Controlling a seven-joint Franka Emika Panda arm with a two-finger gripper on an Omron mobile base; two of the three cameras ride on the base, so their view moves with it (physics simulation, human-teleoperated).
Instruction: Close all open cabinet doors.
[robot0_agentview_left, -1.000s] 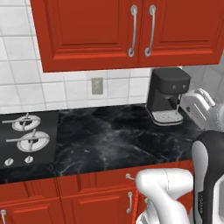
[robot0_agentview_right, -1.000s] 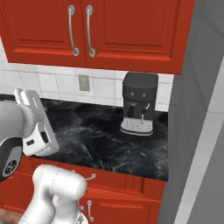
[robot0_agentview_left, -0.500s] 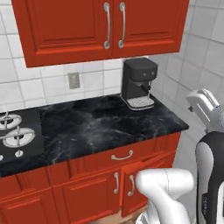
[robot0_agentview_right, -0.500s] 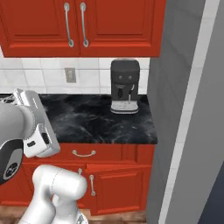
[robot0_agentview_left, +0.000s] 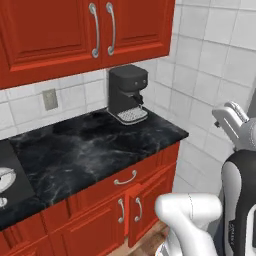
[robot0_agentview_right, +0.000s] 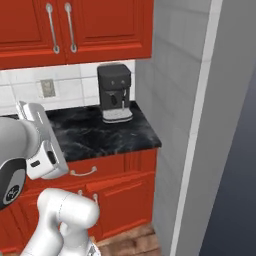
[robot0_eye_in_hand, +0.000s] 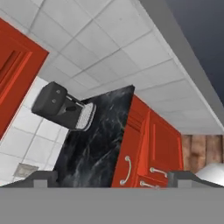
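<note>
Only left base view catches the stove (robot0_agentview_left: 7, 180) beside the coffee machine (robot0_agentview_left: 127, 92)

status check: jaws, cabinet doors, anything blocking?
Jaws open, holding nothing. Wall cabinet doors in sight look shut, but the right base cabinet door under the drawer is ajar. Coffee machine on the counter, clear of the arm.

A home kitchen, seemingly: red cabinet doors (robot0_agentview_left: 75, 30), black marble counter (robot0_agentview_left: 85, 150), coffee machine (robot0_agentview_left: 127, 92), tiled wall (robot0_agentview_left: 210, 75).
</note>
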